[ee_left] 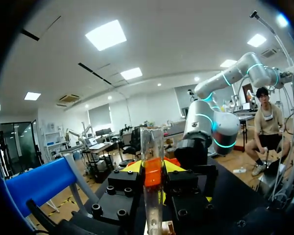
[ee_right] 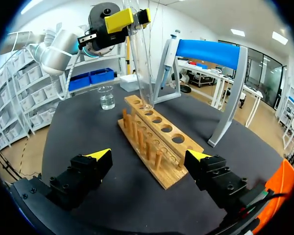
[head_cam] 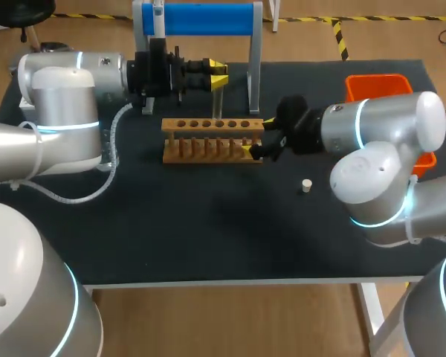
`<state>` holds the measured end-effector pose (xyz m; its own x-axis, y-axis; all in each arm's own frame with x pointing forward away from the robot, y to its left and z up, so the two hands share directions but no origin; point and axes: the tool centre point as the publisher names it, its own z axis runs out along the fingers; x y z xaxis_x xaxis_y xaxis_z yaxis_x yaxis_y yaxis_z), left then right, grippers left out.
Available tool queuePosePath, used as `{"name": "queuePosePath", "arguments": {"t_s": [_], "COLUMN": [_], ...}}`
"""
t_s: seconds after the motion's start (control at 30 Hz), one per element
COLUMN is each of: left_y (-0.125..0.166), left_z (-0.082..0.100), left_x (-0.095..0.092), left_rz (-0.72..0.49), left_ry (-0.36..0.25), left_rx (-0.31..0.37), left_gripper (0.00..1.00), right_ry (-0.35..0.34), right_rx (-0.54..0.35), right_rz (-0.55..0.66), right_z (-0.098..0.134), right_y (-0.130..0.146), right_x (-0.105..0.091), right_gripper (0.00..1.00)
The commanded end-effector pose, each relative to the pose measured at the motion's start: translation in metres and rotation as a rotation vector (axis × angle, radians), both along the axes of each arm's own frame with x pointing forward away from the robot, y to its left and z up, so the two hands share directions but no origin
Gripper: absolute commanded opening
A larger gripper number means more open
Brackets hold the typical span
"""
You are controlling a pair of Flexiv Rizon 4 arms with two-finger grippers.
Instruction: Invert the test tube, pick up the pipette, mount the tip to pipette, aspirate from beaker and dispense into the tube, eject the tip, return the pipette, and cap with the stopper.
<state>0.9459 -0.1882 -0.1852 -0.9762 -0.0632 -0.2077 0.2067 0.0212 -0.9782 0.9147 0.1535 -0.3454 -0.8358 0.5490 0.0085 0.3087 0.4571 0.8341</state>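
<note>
Across the dark matte surface (head_cam: 208,223), you have the wooden peg-and-hole rack (head_cam: 212,139), with your right end effector (head_cam: 256,146) spread wide at its end. Your left end effector (head_cam: 218,76) clamps the clear glass test tube (head_cam: 218,100) above the rack, long axis vertical, mouth up. The small pale stopper (head_cam: 306,185) lies well apart.

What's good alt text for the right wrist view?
The left gripper holds a glass test tube upright, its lower end at a far hole of the wooden rack. The right gripper has open fingers either side of the rack's near end.
</note>
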Motion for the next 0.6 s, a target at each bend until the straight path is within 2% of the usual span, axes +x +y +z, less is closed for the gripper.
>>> {"name": "queuePosePath", "arguments": {"t_s": [0.03,0.6], "left_y": [-0.0004,-0.0004], "left_z": [0.0004,0.0004], "left_x": [0.0014,0.0014], "left_rz": [-0.002,-0.002], "left_ry": [0.002,0.002], "left_rx": [0.003,0.003], "left_gripper": [0.0,0.0], "right_ry": [-0.002,-0.014], "right_rx": [-0.007,-0.008], "right_rz": [-0.007,-0.021], "right_z": [-0.0035,0.0006], "right_y": [0.0048,0.0021], "right_x": [0.002,0.002], "right_gripper": [1.0,1.0]}}
